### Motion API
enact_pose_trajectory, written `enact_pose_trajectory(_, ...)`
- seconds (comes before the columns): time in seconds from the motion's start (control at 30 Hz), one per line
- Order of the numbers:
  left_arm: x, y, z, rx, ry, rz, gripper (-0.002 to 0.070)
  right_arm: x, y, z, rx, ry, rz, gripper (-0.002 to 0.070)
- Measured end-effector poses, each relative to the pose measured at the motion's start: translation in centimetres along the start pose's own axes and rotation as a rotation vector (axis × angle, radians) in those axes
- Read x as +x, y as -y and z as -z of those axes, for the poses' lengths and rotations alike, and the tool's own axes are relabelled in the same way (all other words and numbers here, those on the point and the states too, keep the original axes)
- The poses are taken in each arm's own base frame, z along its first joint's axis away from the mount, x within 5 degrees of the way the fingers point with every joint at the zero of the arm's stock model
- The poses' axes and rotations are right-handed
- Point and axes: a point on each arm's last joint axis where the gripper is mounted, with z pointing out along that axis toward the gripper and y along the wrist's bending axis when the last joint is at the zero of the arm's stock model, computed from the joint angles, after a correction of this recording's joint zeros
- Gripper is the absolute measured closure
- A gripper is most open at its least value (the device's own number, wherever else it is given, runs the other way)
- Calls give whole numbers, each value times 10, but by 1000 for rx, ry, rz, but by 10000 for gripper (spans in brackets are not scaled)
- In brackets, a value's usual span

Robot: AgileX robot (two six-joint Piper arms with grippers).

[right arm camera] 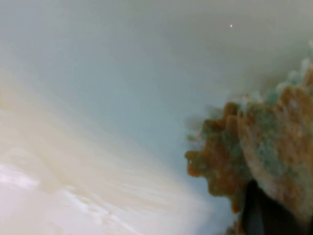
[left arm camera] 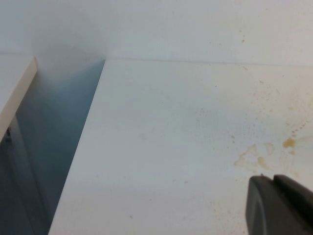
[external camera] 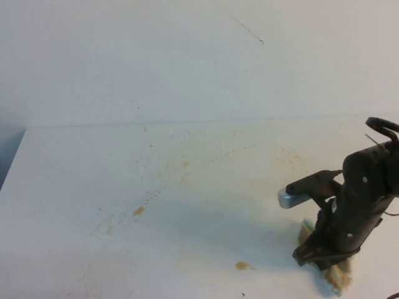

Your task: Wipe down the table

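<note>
Wiping step in hand. Right gripper (external camera: 321,251) is down at the near right of the table (external camera: 206,187), jaws clamped on a stained teal cloth (external camera: 340,278) pressed to the top. Left gripper (left arm camera: 276,198) hangs over the left end, jaws together, empty. Brown spots (external camera: 138,210) lie well left of the cloth. Likely next: drag the cloth across them, pressure kept even. White top, bare white wall (external camera: 187,56) behind.

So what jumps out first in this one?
The right gripper, at the near right of the table, is shut on a stained cloth pressed to its top. Brown stains spatter the white middle. The left gripper hovers over the left part, shown only by its wrist view.
</note>
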Motion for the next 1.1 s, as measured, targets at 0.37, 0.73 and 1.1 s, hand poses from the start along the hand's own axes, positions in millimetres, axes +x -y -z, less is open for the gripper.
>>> enact_pose_trajectory(0.37,0,0,0,0,0,0,675,-16,-88,2,-123,59,184,645)
enact_pose_trajectory(0.73,0,0,0,0,0,0,678,-70,-116,-5,-104,-45,203,645)
enact_pose_trajectory(1.1,0,0,0,0,0,0,675,-76,-95,-2,78,-15,185,645)
